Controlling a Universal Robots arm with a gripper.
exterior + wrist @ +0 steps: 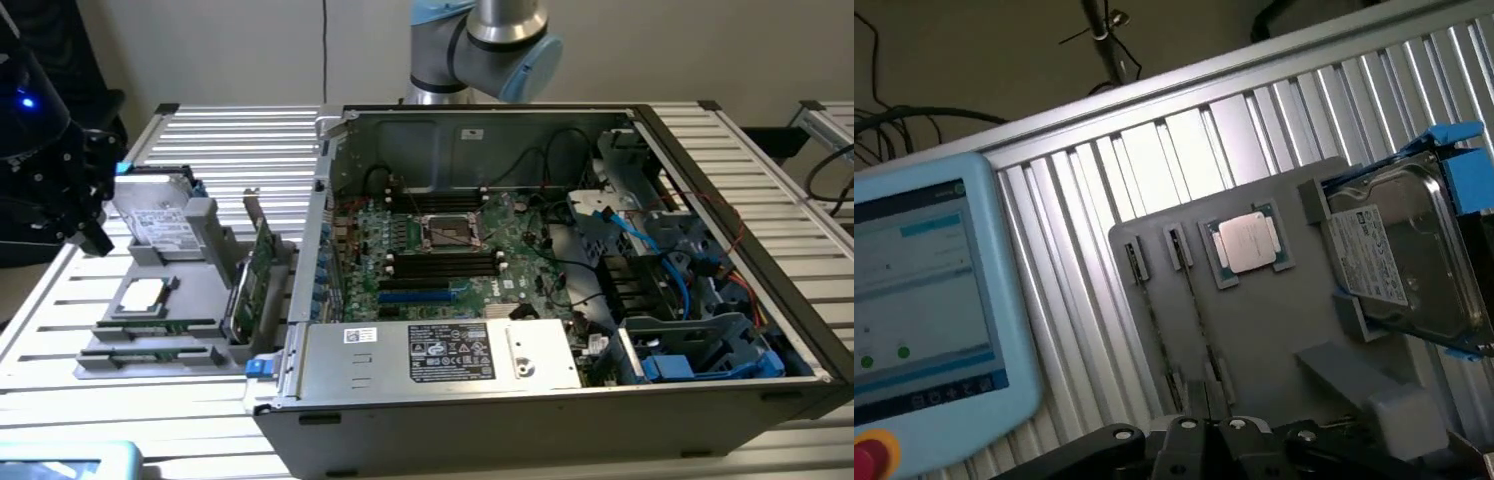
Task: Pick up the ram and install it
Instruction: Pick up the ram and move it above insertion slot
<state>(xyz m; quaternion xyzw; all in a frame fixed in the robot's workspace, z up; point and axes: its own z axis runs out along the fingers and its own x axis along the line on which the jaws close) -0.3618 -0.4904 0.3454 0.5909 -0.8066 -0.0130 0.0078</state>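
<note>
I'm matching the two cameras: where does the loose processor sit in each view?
Exterior view: the processor lies on the gray holder at the exterior view's left, outside the case, nearer the camera than the hard drive.
Wrist view: the processor lies flat on the holder, beside the hard drive.
Shared landmark: the hard drive.

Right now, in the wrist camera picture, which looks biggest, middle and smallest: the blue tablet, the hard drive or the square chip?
1. The blue tablet looks largest, though it may simply sit nearer the camera, and the picture's edge cuts it off.
2. The hard drive comes next.
3. The square chip is clearly smallest.
</note>
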